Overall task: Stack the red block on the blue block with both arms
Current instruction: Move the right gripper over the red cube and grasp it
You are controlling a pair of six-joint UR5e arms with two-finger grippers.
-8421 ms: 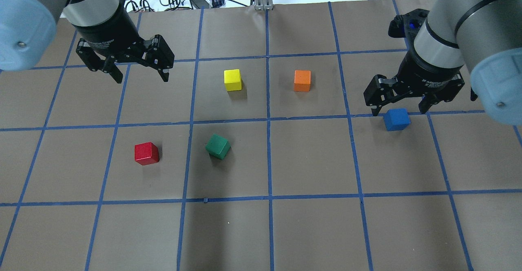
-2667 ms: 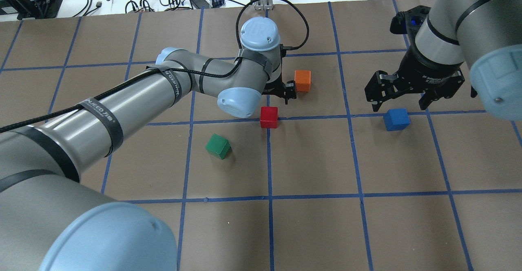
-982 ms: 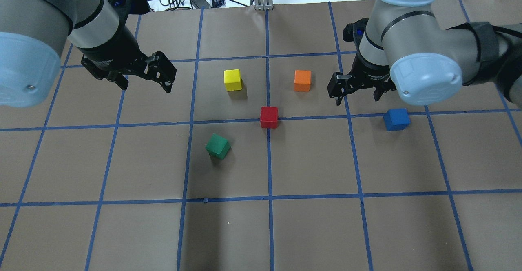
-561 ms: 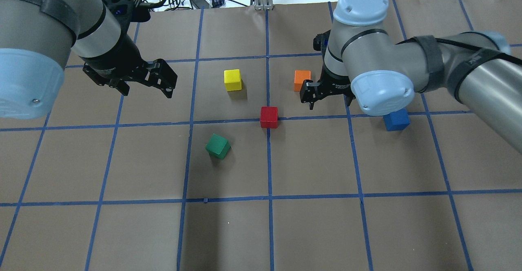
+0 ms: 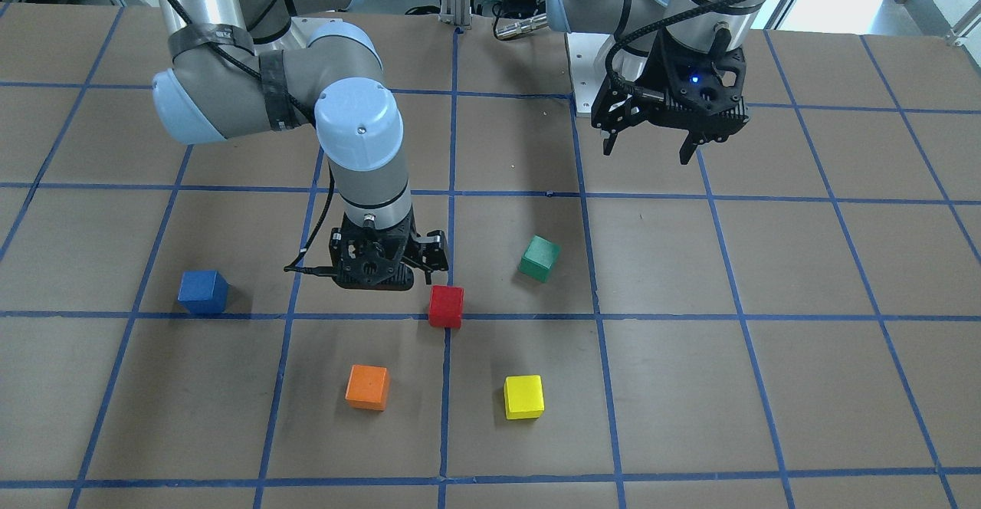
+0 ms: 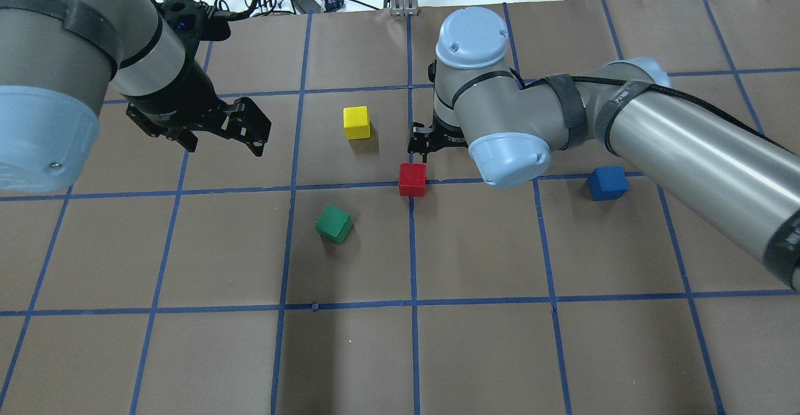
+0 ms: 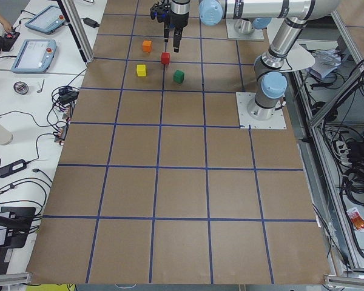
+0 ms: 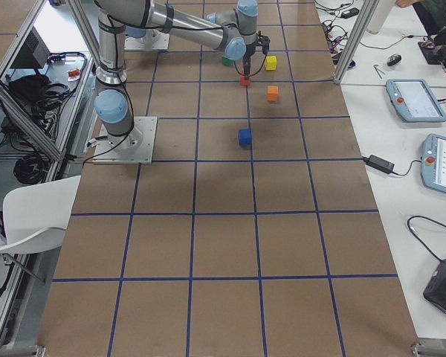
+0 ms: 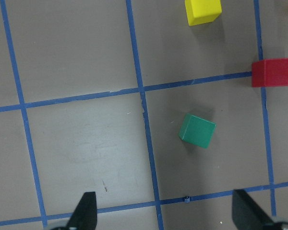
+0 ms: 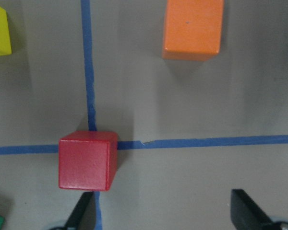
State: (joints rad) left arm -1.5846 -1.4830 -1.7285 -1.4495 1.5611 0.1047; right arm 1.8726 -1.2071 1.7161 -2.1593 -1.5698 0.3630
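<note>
A brown paper-covered worktop (image 6: 487, 352), ruled into squares by blue tape, fills the views, with a white bench (image 8: 390, 141) along its operators' edge.

The right arm (image 6: 687, 146), silver-grey with light-blue joint caps, reaches in from the worktop's right end. Its forearm slopes over the table and its wrist is turned so that the black two-finger right gripper (image 5: 381, 277) points straight down. Its jaws are spread wide and hold nothing.

The red block (image 6: 412, 179), a small matte bright-red cube, sits on a crossing of tape lines near the worktop's middle. In the right wrist view it lies just ahead of one fingertip (image 10: 81, 213), outside the gap between the two. The blue block (image 6: 607, 182), a royal-blue cube of the same size, rests alone on the paper, well apart from the red one, toward the right end.

The left arm (image 6: 62, 46) holds the left gripper (image 6: 222, 146) raised above the table toward the left end, pointing down, released and empty.

In the overhead view the right arm's wrist covers the orange cube (image 5: 367, 386) and most of its own gripper. The yellow cube (image 6: 356, 122) and the dark green cube (image 6: 334, 224) lie in plain sight. Each wrist view shows only finger tips at its lower edge, and the right one cuts off the yellow and green cubes at its left edge. In both side views the grippers are too small to read.
</note>
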